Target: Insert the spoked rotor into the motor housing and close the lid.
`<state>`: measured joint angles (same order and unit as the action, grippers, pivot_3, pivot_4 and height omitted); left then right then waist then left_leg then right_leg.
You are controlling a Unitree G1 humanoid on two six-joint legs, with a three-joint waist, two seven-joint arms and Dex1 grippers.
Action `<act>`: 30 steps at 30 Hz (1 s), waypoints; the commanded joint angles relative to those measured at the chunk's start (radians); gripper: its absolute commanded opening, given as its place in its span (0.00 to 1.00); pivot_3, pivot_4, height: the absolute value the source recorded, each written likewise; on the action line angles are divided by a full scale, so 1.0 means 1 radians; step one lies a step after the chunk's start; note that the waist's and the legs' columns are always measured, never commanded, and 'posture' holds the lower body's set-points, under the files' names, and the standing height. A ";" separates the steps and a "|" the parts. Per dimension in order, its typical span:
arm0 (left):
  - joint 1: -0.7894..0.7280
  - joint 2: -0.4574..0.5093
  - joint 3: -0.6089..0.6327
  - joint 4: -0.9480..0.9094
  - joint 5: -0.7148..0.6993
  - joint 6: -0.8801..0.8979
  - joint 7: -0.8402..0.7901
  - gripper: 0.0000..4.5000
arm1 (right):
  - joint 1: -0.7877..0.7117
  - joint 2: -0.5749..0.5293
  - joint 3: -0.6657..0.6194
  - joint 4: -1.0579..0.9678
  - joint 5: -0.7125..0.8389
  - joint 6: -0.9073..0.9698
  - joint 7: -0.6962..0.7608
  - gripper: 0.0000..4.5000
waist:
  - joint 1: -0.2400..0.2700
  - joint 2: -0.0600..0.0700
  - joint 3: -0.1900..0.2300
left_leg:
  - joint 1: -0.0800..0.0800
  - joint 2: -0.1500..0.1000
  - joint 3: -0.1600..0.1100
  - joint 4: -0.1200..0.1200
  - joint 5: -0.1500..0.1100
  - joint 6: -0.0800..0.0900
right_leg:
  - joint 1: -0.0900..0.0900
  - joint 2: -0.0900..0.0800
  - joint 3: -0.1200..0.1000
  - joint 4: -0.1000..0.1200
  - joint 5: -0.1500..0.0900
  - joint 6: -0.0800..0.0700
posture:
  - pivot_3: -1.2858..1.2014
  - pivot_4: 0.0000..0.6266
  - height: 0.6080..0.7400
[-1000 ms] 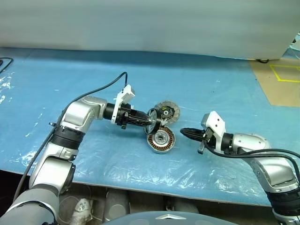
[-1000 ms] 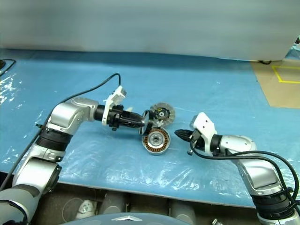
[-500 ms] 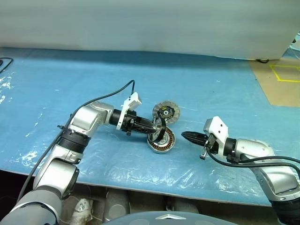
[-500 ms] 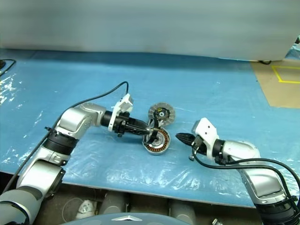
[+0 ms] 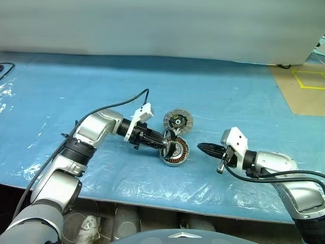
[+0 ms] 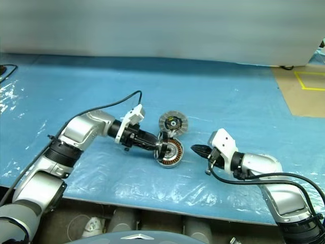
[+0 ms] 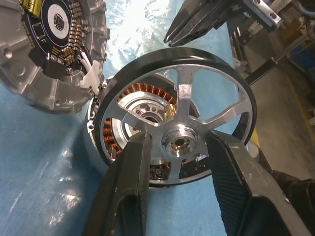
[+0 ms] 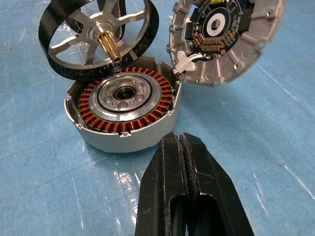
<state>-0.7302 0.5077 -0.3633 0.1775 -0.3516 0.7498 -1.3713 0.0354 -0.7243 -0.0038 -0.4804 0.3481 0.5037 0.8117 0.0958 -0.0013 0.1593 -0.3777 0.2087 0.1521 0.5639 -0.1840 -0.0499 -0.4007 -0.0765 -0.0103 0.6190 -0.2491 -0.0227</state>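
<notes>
The spoked rotor [image 8: 98,37] hangs tilted just above the motor housing [image 8: 123,115], the lid [image 8: 224,37] behind.

We note a desk [image 5: 213,91] under a glossy blue sheet, a brown patch [image 5: 304,94] with yellow tape [image 5: 308,76] at right.

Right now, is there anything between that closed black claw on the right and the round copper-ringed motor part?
Nothing: in the right wrist view only bare blue sheet lies between the right gripper and the motor housing.
</notes>
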 commanded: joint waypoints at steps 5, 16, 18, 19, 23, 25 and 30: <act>-0.006 0.029 -0.061 0.003 0.078 -0.056 0.008 0.40 | -0.023 -0.004 0.001 -0.031 -0.008 -0.015 -0.005 0.00 | 0.000 0.000 0.000 | 0.002 0.000 0.000 0.000 0.000 0.000 | 0.002 0.000 0.000 0.000 0.000 0.000 | 0.52 0.24 1.00; -0.021 0.008 -0.065 0.023 0.103 -0.100 0.004 0.40 | -0.031 -0.003 0.010 -0.031 -0.015 -0.014 -0.012 0.00 | 0.000 0.000 0.000 | 0.002 0.000 0.000 0.000 0.000 0.000 | 0.002 0.000 0.000 0.000 0.000 0.000 | 0.52 0.24 1.00; -0.023 0.014 -0.071 0.031 0.113 -0.120 -0.002 0.40 | -0.030 -0.001 0.010 -0.032 -0.016 -0.014 -0.015 0.00 | 0.000 0.000 0.000 | 0.002 0.000 0.000 0.000 0.000 0.000 | 0.002 0.000 0.000 0.000 0.000 0.000 | 0.52 0.24 1.00; -0.023 0.017 -0.072 0.034 0.117 -0.128 -0.005 0.40 | -0.029 -0.001 0.010 -0.033 -0.017 -0.014 -0.017 0.00 | 0.000 0.000 0.000 | 0.002 0.000 0.000 0.000 0.000 0.000 | 0.002 0.000 0.000 0.000 0.000 0.000 | 0.52 0.24 1.00; -0.031 0.015 -0.070 0.055 0.139 -0.139 0.010 0.40 | -0.029 0.003 0.015 -0.034 -0.021 -0.014 -0.021 0.00 | 0.000 0.000 0.000 | 0.002 0.000 0.000 0.000 0.000 0.000 | 0.002 0.000 0.000 0.000 0.000 0.000 | 0.52 0.24 1.00; -0.035 0.015 -0.072 0.063 0.146 -0.142 0.014 0.40 | -0.030 0.004 0.018 -0.034 -0.023 -0.015 -0.023 0.00 | 0.000 0.000 0.000 | 0.002 0.000 0.000 0.000 0.000 0.000 | 0.002 0.000 0.000 0.000 0.000 0.000 | 0.52 0.24 1.00; -0.037 0.012 -0.066 0.060 0.139 -0.134 0.012 0.40 | -0.037 0.006 0.027 -0.025 -0.031 -0.020 -0.025 0.00 | -0.001 0.000 0.000 | 0.003 0.000 0.000 0.000 0.000 0.000 | 0.002 0.000 0.000 0.000 0.000 0.000 | 0.52 0.24 1.00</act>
<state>-0.7765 0.5099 -0.4127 0.2241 -0.2413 0.6005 -1.3651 0.0134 -0.7206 0.0223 -0.4803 0.3197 0.5030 0.7886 0.0950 -0.0009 0.1591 -0.3749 0.2089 0.1524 0.5640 -0.1840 -0.0500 -0.3983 -0.0765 -0.0099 0.6189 -0.2493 -0.0227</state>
